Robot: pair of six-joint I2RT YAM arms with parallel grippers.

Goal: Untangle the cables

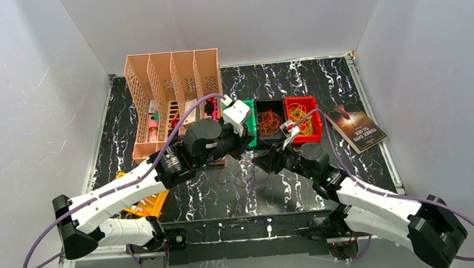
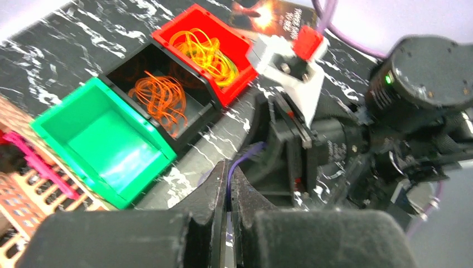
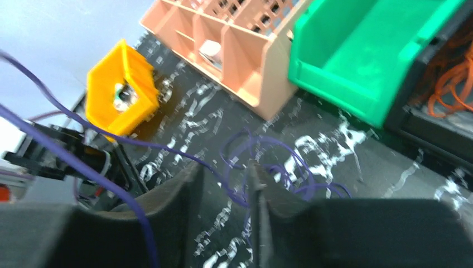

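Note:
Thin dark blue cables (image 3: 262, 151) lie in tangled loops on the black marbled table (image 1: 226, 191), between the two arms (image 1: 248, 178). My left gripper (image 2: 228, 170) is shut on one blue strand that rises from its tips; it hovers in front of the bins (image 1: 246, 147). My right gripper (image 3: 225, 170) hovers well above the tangle with its jaws apart, blue strands crossing the gap and lying against the right finger (image 3: 255, 184). Orange cables (image 2: 162, 97) fill a black bin, yellow cables (image 2: 206, 50) a red bin.
A green bin (image 2: 139, 178) stands beside the black bin (image 2: 195, 120) and red bin (image 2: 234, 84). A pink file organiser (image 1: 172, 94) stands at the back left, a book (image 1: 355, 125) at the right, and a yellow holder (image 3: 120, 86) near the left edge.

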